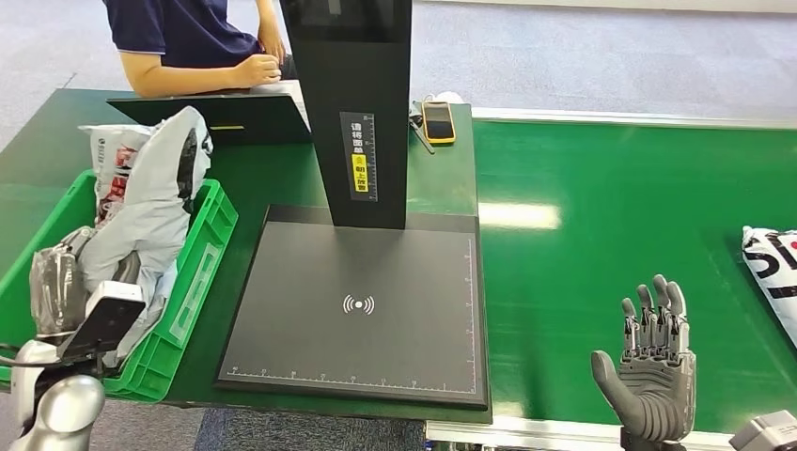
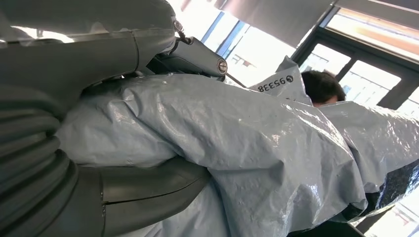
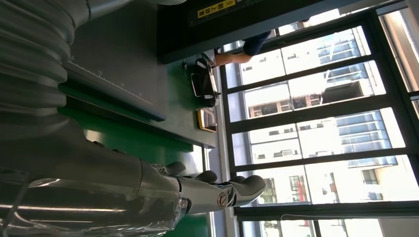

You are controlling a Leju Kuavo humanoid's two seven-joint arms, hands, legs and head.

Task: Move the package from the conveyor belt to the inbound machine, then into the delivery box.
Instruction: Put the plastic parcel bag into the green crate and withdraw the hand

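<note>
The left hand [image 2: 123,187] grips a grey poly-mailer package [image 2: 237,148], thumb under one side and darker fingers [image 2: 197,52] over the other, the film crumpled between them. In the head view that package [image 1: 155,221] stands upright in the green delivery box [image 1: 202,272] at 9 o'clock of the scene, its top rising well above the box rim. More bagged parcels lie under and behind it, with a white, red-printed one [image 1: 117,164] at the box's far end.

The right hand [image 1: 653,362] hovers at 5 o'clock over the green conveyor belt [image 1: 611,225], fingers straight and pointing up, holding nothing. The right wrist view shows the same hand [image 3: 212,190] open above the belt.

A white package with black print [image 1: 775,282] lies at 3 o'clock on the belt, cut by the frame edge, near the right hand but apart from it. Between it and the inbound machine the belt is bare green.

The inbound machine's black scan plate [image 1: 362,310] sits at centre, its left edge near the box wall without touching, its right edge along the belt. Its black post [image 1: 362,113] rises at 12 o'clock. A yellow handheld device [image 1: 438,120] lies beside the post. A person's forearm [image 1: 197,75] rests on the table at 11 o'clock.
</note>
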